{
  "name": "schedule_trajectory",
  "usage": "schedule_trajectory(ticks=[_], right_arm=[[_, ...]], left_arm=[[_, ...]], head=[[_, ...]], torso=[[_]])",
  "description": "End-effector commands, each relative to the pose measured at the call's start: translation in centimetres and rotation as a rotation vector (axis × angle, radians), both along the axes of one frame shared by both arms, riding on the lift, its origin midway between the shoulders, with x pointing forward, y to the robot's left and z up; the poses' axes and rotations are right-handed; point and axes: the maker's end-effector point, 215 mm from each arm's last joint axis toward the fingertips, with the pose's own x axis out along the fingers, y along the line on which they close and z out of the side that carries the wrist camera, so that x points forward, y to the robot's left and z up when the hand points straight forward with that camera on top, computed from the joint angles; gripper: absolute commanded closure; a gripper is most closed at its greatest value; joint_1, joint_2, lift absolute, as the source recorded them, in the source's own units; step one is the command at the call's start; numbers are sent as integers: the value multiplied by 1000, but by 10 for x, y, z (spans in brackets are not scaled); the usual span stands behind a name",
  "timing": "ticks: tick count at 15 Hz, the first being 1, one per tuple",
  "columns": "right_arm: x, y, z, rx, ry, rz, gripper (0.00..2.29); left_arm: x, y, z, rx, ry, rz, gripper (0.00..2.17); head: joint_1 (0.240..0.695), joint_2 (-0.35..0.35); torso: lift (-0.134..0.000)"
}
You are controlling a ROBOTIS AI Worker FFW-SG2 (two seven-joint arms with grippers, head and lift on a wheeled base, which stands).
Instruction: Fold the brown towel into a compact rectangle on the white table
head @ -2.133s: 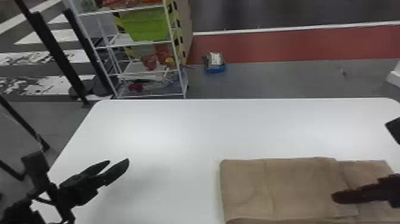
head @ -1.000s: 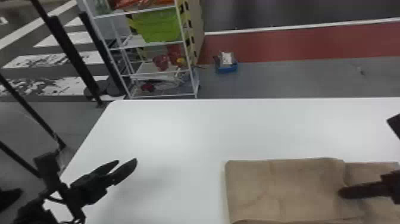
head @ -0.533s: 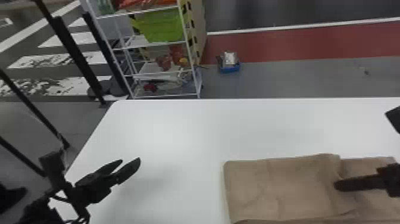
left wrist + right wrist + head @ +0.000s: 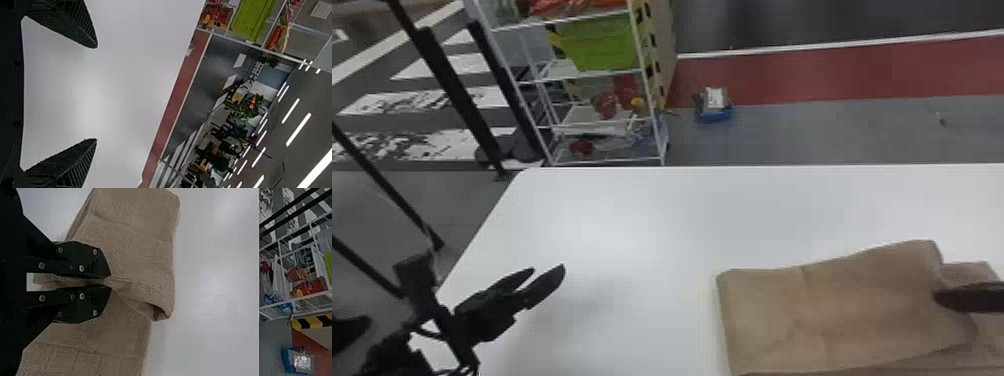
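1. Starting with markings: yellow-and-black stripes (image 4: 313, 323) run beside the white rack (image 4: 607, 161) out on the floor behind the table, and there's a green bin (image 4: 602, 42) on one of its shelves. Over on the grey floor, a blue tray (image 4: 714, 117) sits near the rack with pale stuff in it.

2. Now the left arm (image 4: 482, 320): it's in from the lower left of the head view, angled forward and inward, with the left gripper (image 4: 547, 272) over the left side of the white table (image 4: 642, 225). It looks to hang above the surface, though that angle makes the gap hard to judge.

3. Fingers on that side? Wide apart! In its own wrist view the left gripper (image 4: 96, 93) shows one black finger well away from the other, bare white tabletop between them.

4. Across to the other side, the right gripper (image 4: 939, 297) comes in from the right edge of the head view, pointing inward across the brown towel (image 4: 857, 305).

5. And it has hold of cloth: in its wrist view, the right gripper (image 4: 107, 282) is pinched narrow on a gathered fold of the towel, fabric running back between the fingers and a small open loop bulging just beside the tips.

6. The towel lies on the right part of the table, layered, its far edge rising toward the right gripper, another layer spreading out past the fold.
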Motion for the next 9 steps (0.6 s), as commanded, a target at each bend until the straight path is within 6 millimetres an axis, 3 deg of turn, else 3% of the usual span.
schedule_trajectory(ticks=[1, 3, 5, 7, 9], right_arm=[[-24, -39, -33, -20, 92, -92, 1018], [-29, -53, -52, -28, 143, -132, 1018], [-19, -57, -55, -12, 150, -168, 1018], [-8, -54, -41, 35, 119, -182, 1018], [7, -45, -5, 69, 36, -155, 1018]], left_arm=[[4, -4, -2, -4, -1, -4, 19], [9, -13, -4, -7, 2, -19, 19], [11, -22, -7, 2, 12, -35, 19], [11, -21, -8, 5, 14, -34, 19], [11, -18, -7, 7, 13, -28, 19]], head=[[695, 199], [695, 166], [695, 135], [695, 100], [695, 96]], torso=[[-124], [-124], [-124], [-124], [-124]])
